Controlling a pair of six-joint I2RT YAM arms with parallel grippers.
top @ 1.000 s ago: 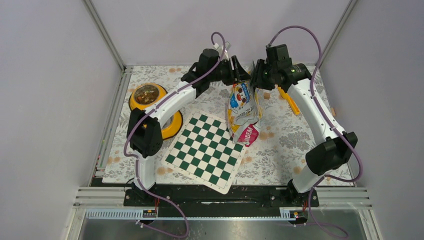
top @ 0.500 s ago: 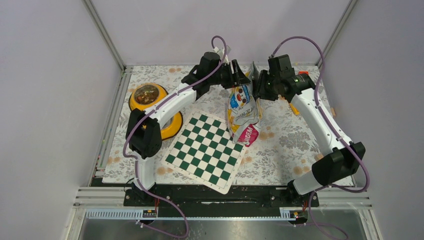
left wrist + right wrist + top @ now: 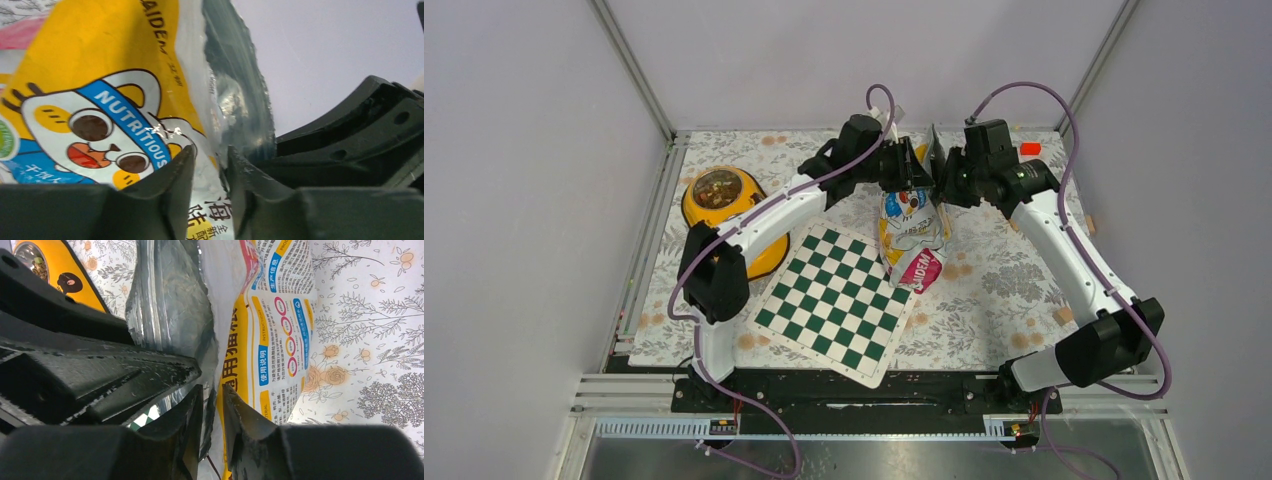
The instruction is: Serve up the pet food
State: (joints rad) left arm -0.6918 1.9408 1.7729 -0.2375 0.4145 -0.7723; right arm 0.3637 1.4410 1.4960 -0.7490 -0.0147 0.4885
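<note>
Yellow pet-food bag (image 3: 909, 222) on the bench (image 3: 1024, 270): left jaws closing on one wall of its open top, right jaws the other.

links (image 3: 774, 205): white shells — black joints | cables (image 3: 1024, 87): purple, looped | bases (image 3: 696, 392): black | left tool (image 3: 210, 167), right tool (image 3: 212, 400): matte black wedge fingers (image 3: 172, 440)

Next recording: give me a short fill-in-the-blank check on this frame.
1. The pet food bag, about to be pinched at its top by the left tool and right tool, has a blue band reading ____.
2. The bowl's rim is coloured ____.
3. The chessboard's dark squares are ____.
4. The bowl sits on the ____ arm's side.
Missing: NUTRITIOUS; yellow; green; left.
</note>
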